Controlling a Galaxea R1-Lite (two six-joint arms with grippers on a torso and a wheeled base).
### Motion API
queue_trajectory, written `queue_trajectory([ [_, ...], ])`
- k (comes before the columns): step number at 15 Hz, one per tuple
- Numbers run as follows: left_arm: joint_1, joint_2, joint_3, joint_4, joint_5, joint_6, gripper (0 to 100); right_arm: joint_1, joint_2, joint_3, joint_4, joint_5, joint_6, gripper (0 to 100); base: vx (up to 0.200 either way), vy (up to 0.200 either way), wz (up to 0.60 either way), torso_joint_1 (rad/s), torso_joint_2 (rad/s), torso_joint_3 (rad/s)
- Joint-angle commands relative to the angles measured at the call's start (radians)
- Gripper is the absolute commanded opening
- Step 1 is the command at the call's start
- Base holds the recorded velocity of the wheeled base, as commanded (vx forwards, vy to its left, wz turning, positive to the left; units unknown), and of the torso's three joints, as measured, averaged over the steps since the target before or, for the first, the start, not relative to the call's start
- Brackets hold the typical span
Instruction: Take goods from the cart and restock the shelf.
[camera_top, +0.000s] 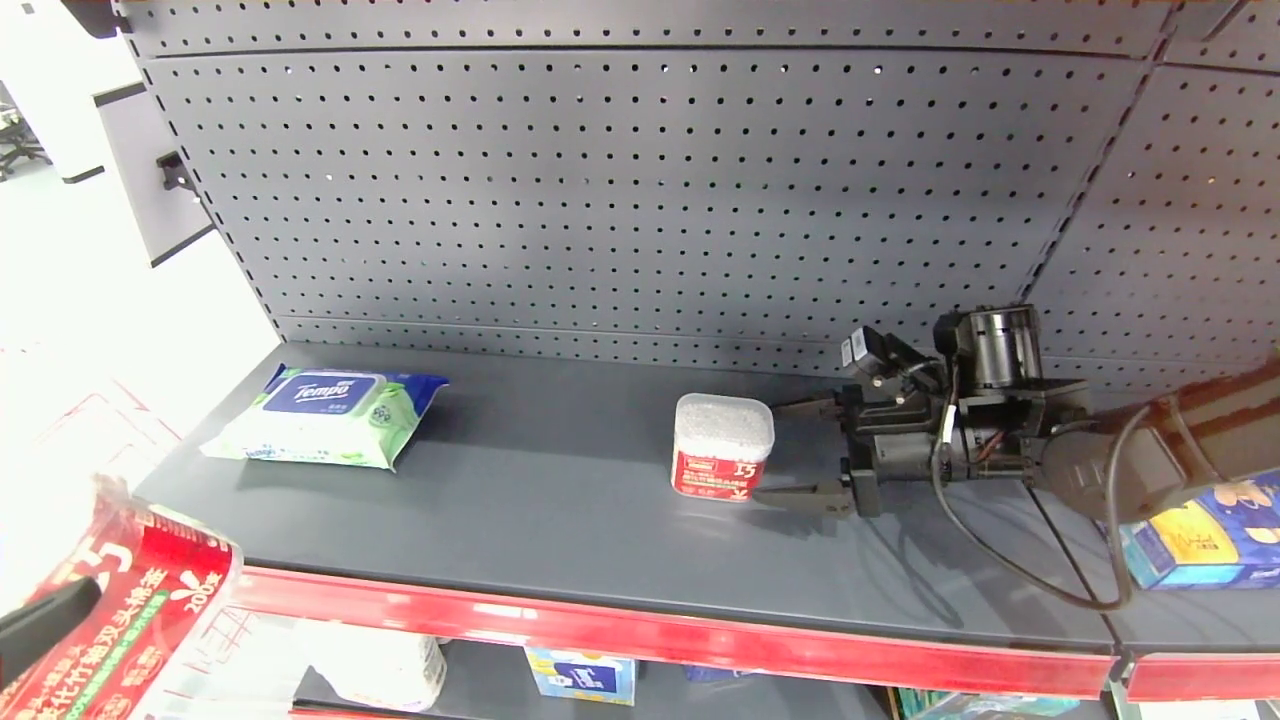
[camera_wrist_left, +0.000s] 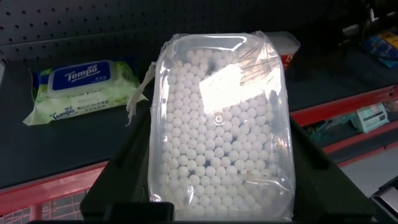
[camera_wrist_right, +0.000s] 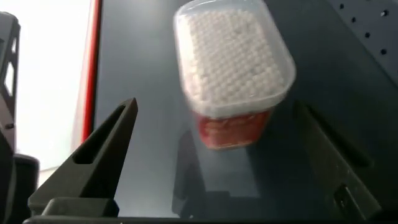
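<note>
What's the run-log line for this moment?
left gripper: shut on held swab box | right gripper: open, flanking standing swab box on shelf | wipes pack: shelf's left

- A small tub (camera_top: 722, 445) of white cotton buds with a red label stands upright near the middle of the grey shelf (camera_top: 560, 530)
- A clear tub (camera_wrist_left: 219, 93) of cotton buds sits in the left gripper (camera_wrist_left: 219, 149), out past the shelf's red front edge
- A green and white pack of wipes (camera_top: 328, 415) lies flat by the shelf's left end
</note>
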Motion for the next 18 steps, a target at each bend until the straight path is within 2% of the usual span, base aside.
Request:
queue_trajectory([
  [1, 0.000, -0.004, -0.002, 0.000, 0.000, 0.000, 0, -0.002, 0.042, -0.044, -0.001, 0.001, 0.000, 100, 0.000, 0.000, 0.00, 0.000, 0.00, 0.000],
  [7, 0.002, -0.001, -0.014, 0.000, 0.008, 0.000, 0, 0.040, 0.092, -0.076, 0.001, -0.013, 0.001, 100, 0.000, 0.000, 0.00, 0.000, 0.00, 0.000],
  [15, 0.002, -0.007, -0.013, 0.000, 0.010, 0.000, 0, 0.044, 0.157, -0.161, 0.004, -0.014, 0.005, 100, 0.000, 0.000, 0.00, 0.000, 0.00, 0.000],
  [16, 0.002, -0.007, -0.013, 0.000, 0.010, 0.000, 0, 0.044, 0.164, -0.175, 0.004, -0.014, 0.006, 0, 0.000, 0.000, 0.00, 0.000, 0.00, 0.000],
  [18, 0.002, -0.008, -0.013, 0.000, 0.010, 0.000, 0, 0.049, 0.163, -0.175, 0.004, -0.014, 0.006, 0, 0.000, 0.000, 0.00, 0.000, 0.00, 0.000],
])
